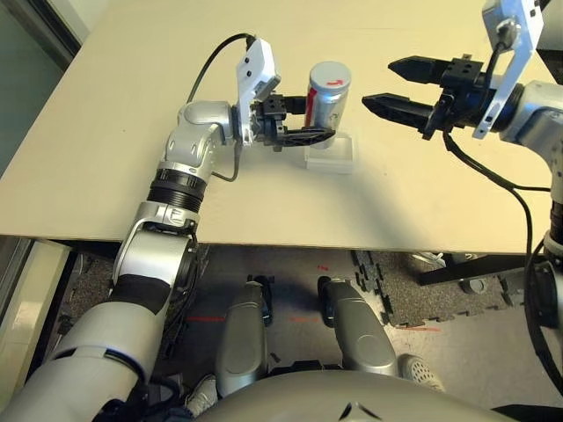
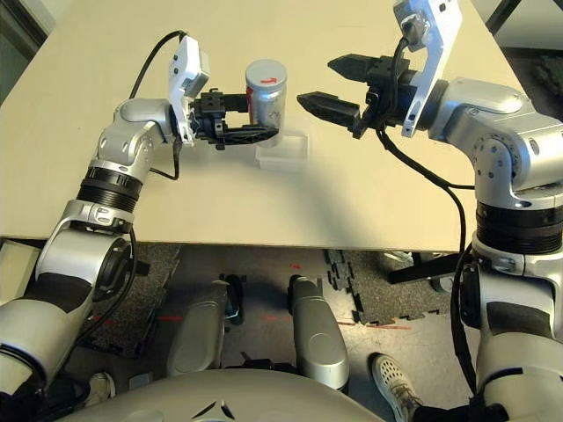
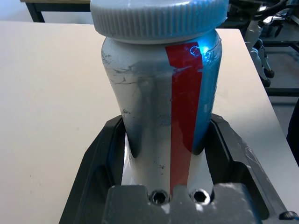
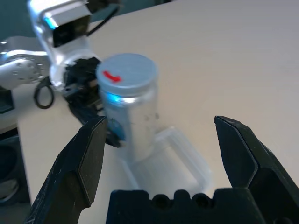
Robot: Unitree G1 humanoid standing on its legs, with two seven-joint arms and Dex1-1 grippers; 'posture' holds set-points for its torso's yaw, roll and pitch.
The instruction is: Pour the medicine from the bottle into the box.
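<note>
Upright at the upper middle of the frame, the bottle [image 1: 328, 92] is clamped in the left gripper [image 1: 303, 121] above the box [image 1: 330, 152], its cap [image 4: 126, 70] on. Just right, the right gripper [image 1: 398, 85] gapes empty; a crooked grab at the cap could twist the bottle loose and spill beside the box.

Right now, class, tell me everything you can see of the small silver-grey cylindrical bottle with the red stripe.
The small silver-grey cylindrical bottle stands upright, metallic-looking and scuffed, with a red vertical stripe down its side. Its round grey ribbed cap, marked red on top, is still on. The left gripper is shut on its lower body, a black finger on each side. It is held above the shallow clear plastic box on the table; whether it touches the box cannot be told. The open right gripper stands apart, beside it.
</note>
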